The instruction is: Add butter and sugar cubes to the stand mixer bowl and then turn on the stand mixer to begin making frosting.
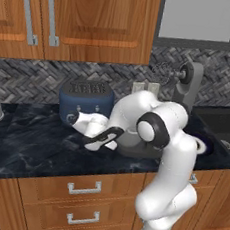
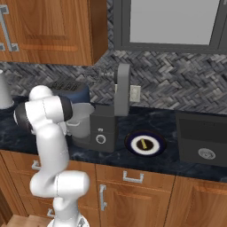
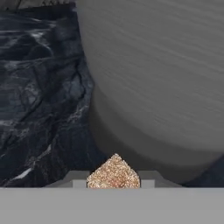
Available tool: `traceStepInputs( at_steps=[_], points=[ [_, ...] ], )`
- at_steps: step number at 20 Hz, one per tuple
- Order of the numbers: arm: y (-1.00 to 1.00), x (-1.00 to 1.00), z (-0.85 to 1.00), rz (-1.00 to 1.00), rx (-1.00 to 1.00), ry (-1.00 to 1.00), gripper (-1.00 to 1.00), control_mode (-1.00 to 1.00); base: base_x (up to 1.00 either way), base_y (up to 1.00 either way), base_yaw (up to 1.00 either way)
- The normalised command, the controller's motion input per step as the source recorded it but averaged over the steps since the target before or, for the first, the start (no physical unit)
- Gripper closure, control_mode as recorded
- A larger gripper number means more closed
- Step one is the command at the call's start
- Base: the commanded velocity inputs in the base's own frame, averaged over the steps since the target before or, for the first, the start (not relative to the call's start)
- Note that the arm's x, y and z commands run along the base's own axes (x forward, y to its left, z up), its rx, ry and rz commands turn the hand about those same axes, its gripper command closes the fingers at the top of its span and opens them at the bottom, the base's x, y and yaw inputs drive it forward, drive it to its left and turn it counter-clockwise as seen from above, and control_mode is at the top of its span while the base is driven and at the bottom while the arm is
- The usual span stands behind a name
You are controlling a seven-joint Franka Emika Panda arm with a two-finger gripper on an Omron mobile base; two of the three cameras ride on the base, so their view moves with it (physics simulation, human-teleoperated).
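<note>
jaws (image 3: 114,183) flanking sugar cube (image 3: 114,173), beside bowl (image 3: 166,78)

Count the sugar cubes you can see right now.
1: a sugar cube sits between the pincer tips, beside the stand mixer bowl. Another may be hidden.

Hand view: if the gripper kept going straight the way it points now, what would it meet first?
A tan sugar cube sits between the fingertips of the gripper. Just beyond, the stand mixer bowl stands on the dark counter; its grey wall likely comes first, though depth is unclear.
</note>
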Motion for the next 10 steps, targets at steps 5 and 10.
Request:
traceStepInputs(
  at_steps=[5,10],
  points=[
    [0.19,-1.00,0.73,-0.23,0.00,-0.47,1.00,-1.00,0.00,0.00,0.00],
    [0.29,-1.00,0.56,-0.18,0.00,-0.29,1.00,-1.00,0.00,0.00,0.00]
  ],
)
